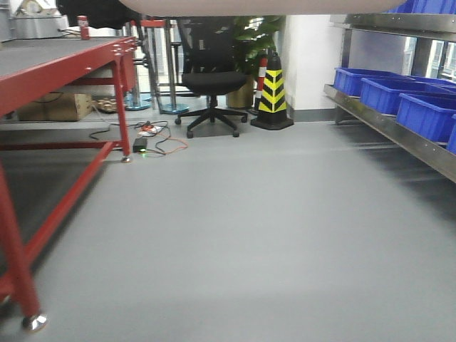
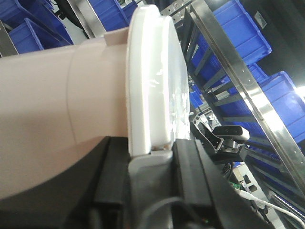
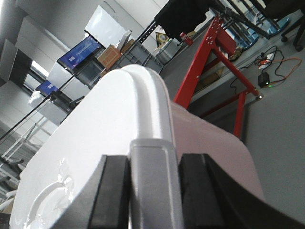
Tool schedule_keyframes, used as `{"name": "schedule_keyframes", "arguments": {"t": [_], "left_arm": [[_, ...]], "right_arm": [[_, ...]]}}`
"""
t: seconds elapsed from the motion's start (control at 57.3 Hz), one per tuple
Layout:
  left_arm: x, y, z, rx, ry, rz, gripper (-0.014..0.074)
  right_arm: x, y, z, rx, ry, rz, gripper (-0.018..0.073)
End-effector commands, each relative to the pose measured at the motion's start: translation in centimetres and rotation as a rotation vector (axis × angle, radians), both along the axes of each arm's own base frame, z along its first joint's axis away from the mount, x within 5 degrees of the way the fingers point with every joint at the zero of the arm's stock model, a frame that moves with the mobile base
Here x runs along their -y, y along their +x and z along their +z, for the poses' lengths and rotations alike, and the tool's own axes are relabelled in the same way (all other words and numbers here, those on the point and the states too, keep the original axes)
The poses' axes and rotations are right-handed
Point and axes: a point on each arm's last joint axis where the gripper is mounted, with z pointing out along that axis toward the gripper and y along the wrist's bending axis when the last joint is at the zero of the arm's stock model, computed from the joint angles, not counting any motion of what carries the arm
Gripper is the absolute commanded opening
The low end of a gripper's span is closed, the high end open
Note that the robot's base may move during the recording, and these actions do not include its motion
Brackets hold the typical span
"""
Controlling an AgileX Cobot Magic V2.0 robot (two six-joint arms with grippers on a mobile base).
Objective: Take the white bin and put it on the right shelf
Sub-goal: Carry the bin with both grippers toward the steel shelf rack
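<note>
Pinched a grey handle (image 2: 147,171) at the lid edge of the white bin (image 2: 47,109) between the black fingers (image 2: 112,183) of the left end effector (image 2: 150,191), and clamped the right end effector (image 3: 153,191) the same way on a grey handle at the lid rim. Held the bin up off the floor (image 1: 235,235), pale underside along the top edge of the front view, apart from the right shelf (image 1: 388,127) with its row of blue bins (image 1: 424,114). Faced a red bench (image 1: 64,68) on the left.
</note>
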Motion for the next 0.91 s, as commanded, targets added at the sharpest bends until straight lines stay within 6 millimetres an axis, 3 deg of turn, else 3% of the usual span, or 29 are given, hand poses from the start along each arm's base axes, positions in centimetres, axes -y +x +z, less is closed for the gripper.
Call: {"name": "schedule_keyframes", "arguments": {"t": [0.0,0.891], "left_arm": [[0.92,-3.74,3.75,0.131,-0.13,-0.222,-0.0117],[0.92,-3.74,3.75,0.131,-0.13,-0.222,-0.0117]], "right_arm": [[-0.66,-1.22,2.74,0.107,0.09,0.058,0.0061],[-0.66,-1.22,2.74,0.107,0.09,0.058,0.0061]]}}
